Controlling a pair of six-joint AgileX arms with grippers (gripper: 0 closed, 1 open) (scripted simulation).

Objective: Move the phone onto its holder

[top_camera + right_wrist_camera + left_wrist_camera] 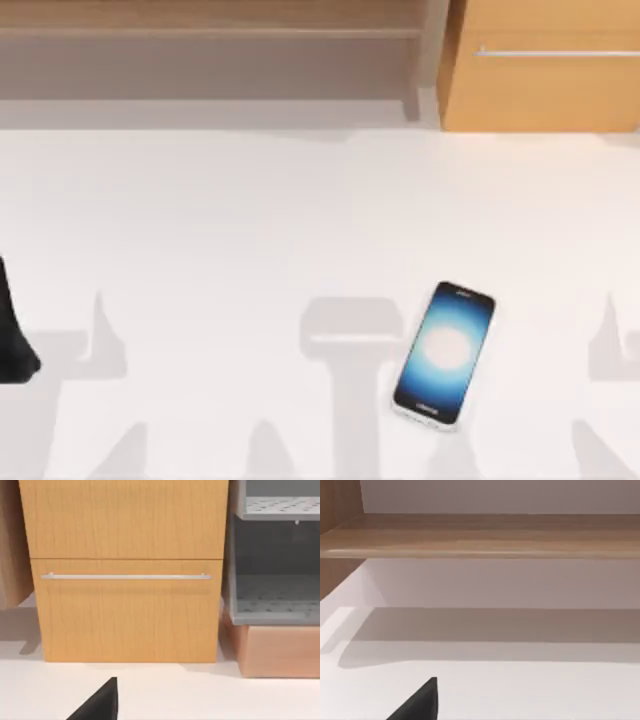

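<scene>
Nearest us on the white table, at about five o'clock from its middle in the top view, the phone lies flat with its glowing screen up, tilted a little so its upper end leans toward one o'clock. It touches nothing. Neither of our grippers is near it: a dark part of our left arm sits at the nine o'clock edge of the top view, well apart from the phone. Each wrist view catches one dark fingertip, the left and the right, over bare tabletop; whether either pair of jaws stands apart or together we cannot tell, and nothing shows in their hold.

Around the phone the surface is bare on every side, with wide room toward twelve o'clock. Farther off, at the table's far edge, a long wooden shelf runs from eleven to twelve o'clock, and a wooden cabinet with a slim metal handle stands at one o'clock. Beside the cabinet, the right wrist view shows a grey open rack on a wooden base.
</scene>
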